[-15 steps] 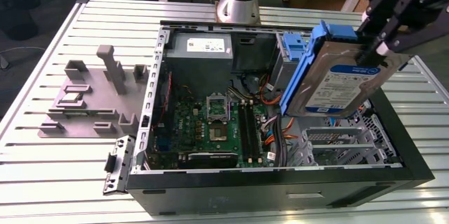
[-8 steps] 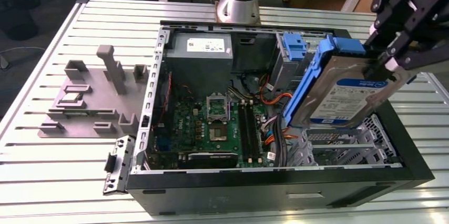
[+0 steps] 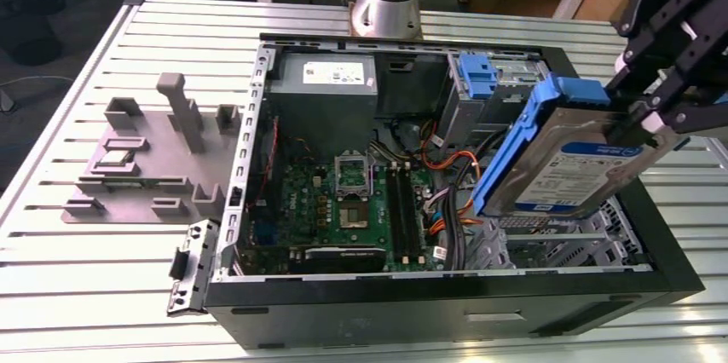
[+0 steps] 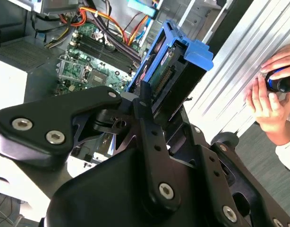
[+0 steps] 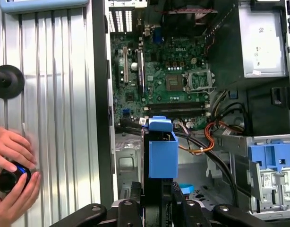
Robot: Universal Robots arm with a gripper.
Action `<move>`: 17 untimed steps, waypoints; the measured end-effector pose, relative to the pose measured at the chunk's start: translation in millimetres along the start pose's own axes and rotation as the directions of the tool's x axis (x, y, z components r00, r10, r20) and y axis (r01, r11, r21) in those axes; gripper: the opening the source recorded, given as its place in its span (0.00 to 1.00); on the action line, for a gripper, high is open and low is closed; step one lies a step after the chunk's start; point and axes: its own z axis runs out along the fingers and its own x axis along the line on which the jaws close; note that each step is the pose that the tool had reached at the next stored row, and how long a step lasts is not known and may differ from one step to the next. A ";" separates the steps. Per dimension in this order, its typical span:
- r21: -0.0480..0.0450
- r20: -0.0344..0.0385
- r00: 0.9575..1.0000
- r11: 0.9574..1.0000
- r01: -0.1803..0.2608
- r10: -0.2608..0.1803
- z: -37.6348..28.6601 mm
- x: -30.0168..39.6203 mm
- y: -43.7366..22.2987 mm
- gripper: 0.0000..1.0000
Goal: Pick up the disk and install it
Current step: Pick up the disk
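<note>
One disk (image 3: 565,158), gripped by its edges in the end effector (image 3: 635,127), hangs tilted over the drive cage (image 3: 546,239), three o'clock from the motherboard (image 3: 353,201). Tilt likely eases entry.

The open black computer case (image 3: 455,303) on the ribbed silver metal desk (image 3: 102,278) is seen whole in the exterior view, obliquely from above. It is looked into from straight above, close over the black tool (image 5: 154,201), in the first wrist view, and at a slant in the second wrist view. Its green motherboard (image 3: 341,201) and the blue-framed silver disk (image 3: 569,163) are shared by all three.
</note>
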 end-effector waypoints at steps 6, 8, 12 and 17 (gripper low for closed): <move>-0.005 0.000 1.000 1.000 0.000 0.000 2.5 -0.1 -16.7 0.35; -0.006 0.000 1.000 1.000 0.000 0.000 4.0 0.0 -21.3 0.35; -0.008 0.000 1.000 1.000 -0.001 0.001 7.7 0.2 -28.3 0.35; -0.008 0.000 1.000 1.000 -0.001 0.001 11.5 0.1 -34.3 0.35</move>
